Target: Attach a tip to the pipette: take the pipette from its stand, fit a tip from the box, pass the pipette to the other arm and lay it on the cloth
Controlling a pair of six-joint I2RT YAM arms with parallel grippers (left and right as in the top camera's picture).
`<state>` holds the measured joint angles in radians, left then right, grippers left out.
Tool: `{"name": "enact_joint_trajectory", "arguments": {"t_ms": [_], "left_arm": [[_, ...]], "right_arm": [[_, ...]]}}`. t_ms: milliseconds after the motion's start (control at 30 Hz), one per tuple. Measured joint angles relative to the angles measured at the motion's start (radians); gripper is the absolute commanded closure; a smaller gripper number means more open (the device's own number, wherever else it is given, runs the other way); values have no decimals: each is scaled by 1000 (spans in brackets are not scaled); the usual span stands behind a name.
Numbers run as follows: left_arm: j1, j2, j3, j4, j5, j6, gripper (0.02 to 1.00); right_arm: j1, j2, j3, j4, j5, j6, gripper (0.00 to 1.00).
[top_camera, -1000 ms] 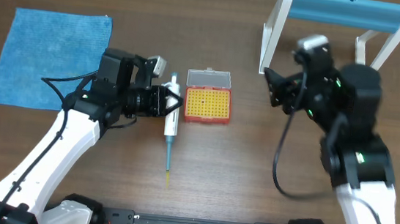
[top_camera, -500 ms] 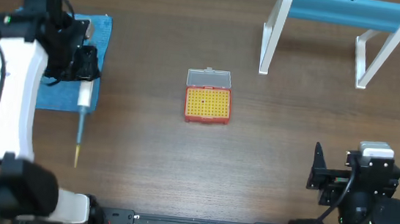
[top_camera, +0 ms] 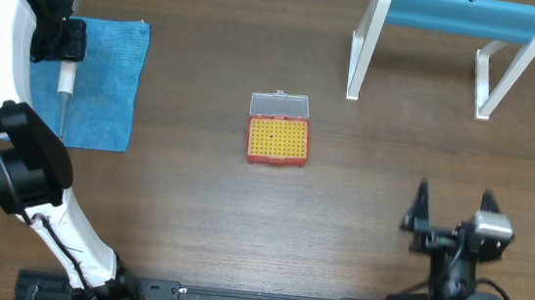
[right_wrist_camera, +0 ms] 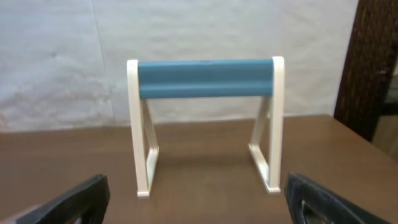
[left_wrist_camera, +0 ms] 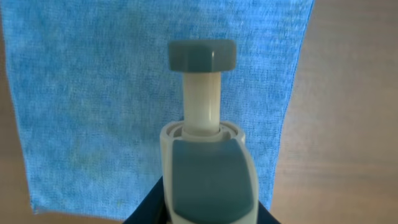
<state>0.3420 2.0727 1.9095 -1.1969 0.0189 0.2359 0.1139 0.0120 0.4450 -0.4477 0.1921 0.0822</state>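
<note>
Nearly done: left gripper (top_camera: 64, 54) clamped on the pipette (top_camera: 64, 81) over the cloth (top_camera: 107, 76), upper left (doesn't look laid down yet). The right gripper (top_camera: 451, 209) is empty, fingers apart.

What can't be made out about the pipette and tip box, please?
- Whether a tip is fitted: too small in the top view; the pipette's own body hides it in the left wrist view.
- Whether the pipette touches the cloth: both views look down, no height.
- Empty slots in the tip box: too small, top view.
</note>
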Motion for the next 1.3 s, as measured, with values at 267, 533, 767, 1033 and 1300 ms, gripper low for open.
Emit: {"name": "enact_joint_trajectory", "arguments": {"t_ms": [267,533,767,1033,1300], "left_arm": [[-123,135,4,279,0,21,991],[-113,272,4,276,0,-15,991],[-55,278,4,255,0,-32,560],[-58,278,6,186,0,-43,20],[-67,290,496,-161,-3,-43,20]], "right_arm": [[0,-1,-394,446,0,41,77],[0,-3,-433,395,0,45,77],[0,-3,-433,395,0,45,77],[0,-3,-433,396,0,45,77],[0,-3,-433,395,0,45,75]]}}
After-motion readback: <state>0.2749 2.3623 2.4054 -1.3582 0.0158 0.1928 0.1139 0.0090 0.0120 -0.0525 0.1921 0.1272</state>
